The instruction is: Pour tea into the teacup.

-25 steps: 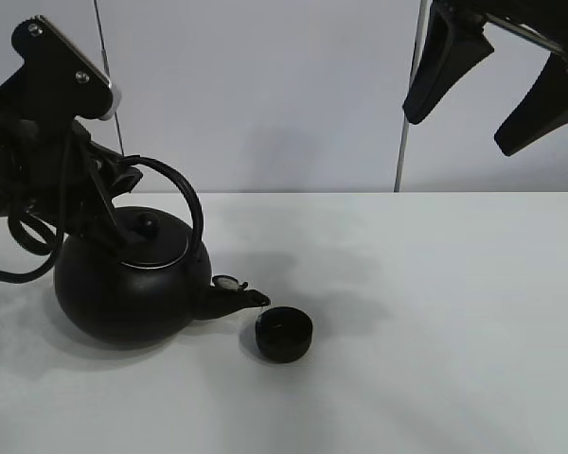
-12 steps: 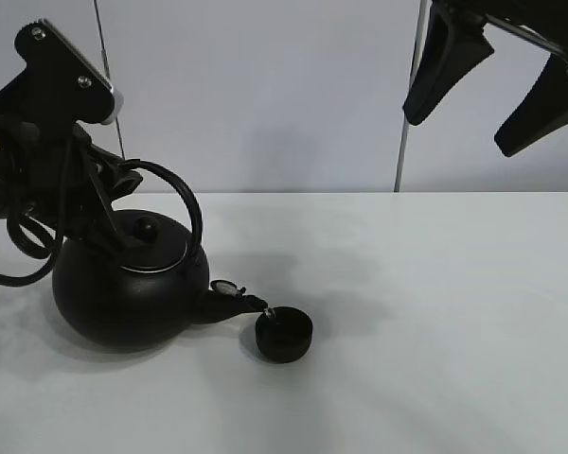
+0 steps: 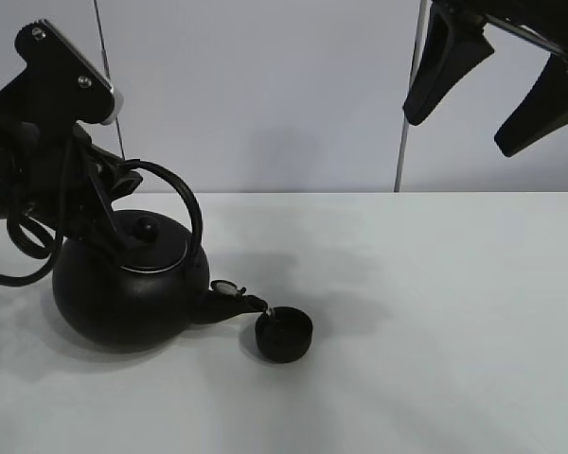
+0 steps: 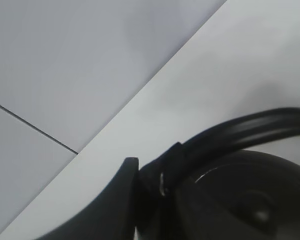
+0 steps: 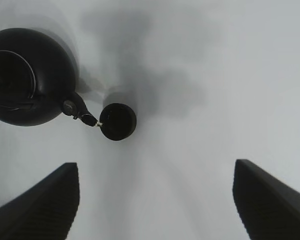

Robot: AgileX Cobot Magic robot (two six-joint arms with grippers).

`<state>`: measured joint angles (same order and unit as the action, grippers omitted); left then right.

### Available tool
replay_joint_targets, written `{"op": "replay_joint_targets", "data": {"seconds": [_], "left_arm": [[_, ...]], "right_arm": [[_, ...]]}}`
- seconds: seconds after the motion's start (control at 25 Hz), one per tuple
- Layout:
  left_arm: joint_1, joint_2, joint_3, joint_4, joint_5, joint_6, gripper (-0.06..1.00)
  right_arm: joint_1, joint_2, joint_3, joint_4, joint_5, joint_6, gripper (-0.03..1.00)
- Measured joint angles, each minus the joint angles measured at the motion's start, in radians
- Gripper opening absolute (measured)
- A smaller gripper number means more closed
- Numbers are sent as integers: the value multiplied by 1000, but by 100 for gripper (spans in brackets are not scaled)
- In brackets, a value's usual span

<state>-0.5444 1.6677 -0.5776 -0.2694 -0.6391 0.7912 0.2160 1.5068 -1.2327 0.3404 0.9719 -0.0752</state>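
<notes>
A large round black kettle [image 3: 128,288] stands tilted on the white table [image 3: 435,312], its spout [image 3: 239,301] dipping to the rim of the teacup. My left gripper [image 3: 121,182] is shut on the kettle's arched handle [image 3: 185,203]; the left wrist view shows that handle [image 4: 240,131] clamped by a dark finger [image 4: 115,200]. The teacup [image 3: 284,338], small, low and black, sits just right of the spout; a small pale glint shows where spout and rim meet. My right gripper [image 3: 492,90] hangs open high at the back right, looking down on the kettle [image 5: 25,82] and the teacup [image 5: 118,121].
A pale wall with two vertical seams rises behind the table. The table's far edge runs just behind the kettle. Black cables loop beside the left arm [image 3: 24,241].
The kettle has tipped a little further and shifted slightly left, lowering the spout onto the teacup's rim; it has held still for the last half second. The right arm has not moved.
</notes>
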Motion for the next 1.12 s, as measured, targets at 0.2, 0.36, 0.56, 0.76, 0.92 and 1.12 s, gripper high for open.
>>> {"op": "replay_joint_targets", "data": {"seconds": [0.2,0.36,0.56,0.76,0.92,1.12], "left_arm": [[0,0,0,-26,3,-52,11],[0,0,0,-48,-4,-184,11],[0,0,0,-48,-43,-373,11],[0,0,60,-48,-150,-534,11],[0,0,128,-50,-215,-599,11],[0,0,201,-52,-302,-646,11]], "right_arm": [[0,0,0,0,0,0,58],[0,0,0,0,0,0,58],[0,0,0,0,0,0,58],[0,0,0,0,0,0,58],[0,0,0,0,0,0,58],[0,0,0,0,0,0,58]]}}
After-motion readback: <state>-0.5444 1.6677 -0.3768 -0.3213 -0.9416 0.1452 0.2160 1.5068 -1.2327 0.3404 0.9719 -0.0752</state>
